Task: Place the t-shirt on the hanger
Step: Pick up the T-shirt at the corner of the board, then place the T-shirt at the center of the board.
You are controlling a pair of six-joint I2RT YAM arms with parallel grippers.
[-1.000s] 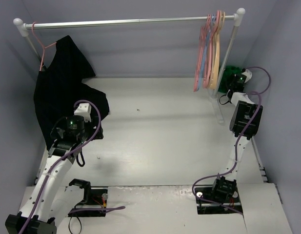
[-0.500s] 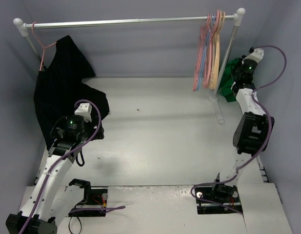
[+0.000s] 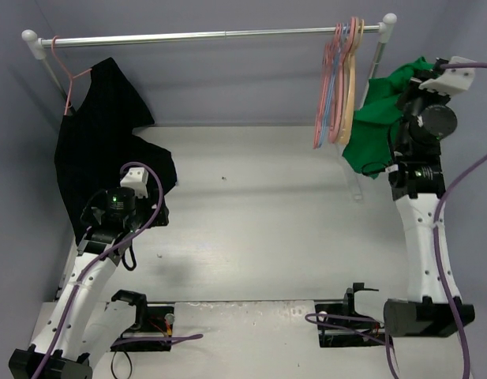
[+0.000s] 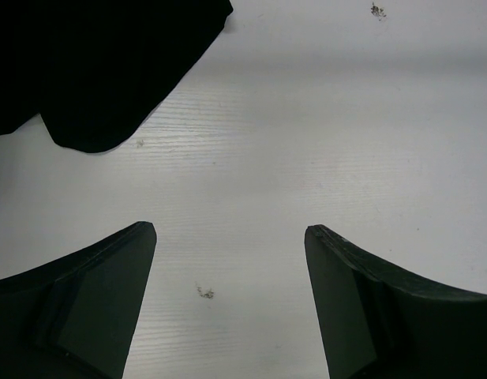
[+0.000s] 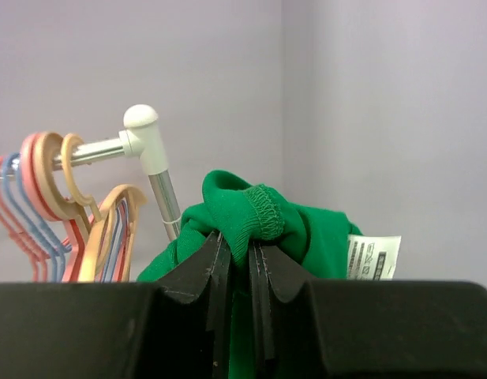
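The green t-shirt [image 3: 375, 118] hangs bunched from my right gripper [image 3: 414, 83], held high at the right end of the rail, just right of the hangers. In the right wrist view the gripper [image 5: 235, 241] is shut on a fold of the t-shirt's hemmed edge [image 5: 255, 209], with the white label [image 5: 373, 257] to the right. The salmon-pink hanger [image 3: 326, 87] hangs on the rail among a light blue and a tan one; its hook [image 5: 28, 162] shows left of the shirt. My left gripper [image 3: 153, 211] is open and empty low over the table [image 4: 230, 237].
A black garment [image 3: 101, 150] hangs on another pink hanger [image 3: 65, 79] at the rail's left end, its hem near my left gripper [image 4: 93, 63]. The rail [image 3: 211, 35] has white end caps [image 5: 140, 118] and a right post [image 3: 368, 87]. Walls close in on both sides.
My right arm has risen from the far right corner and lifted the green t-shirt up to rail height beside the hangers. The left arm has not moved.
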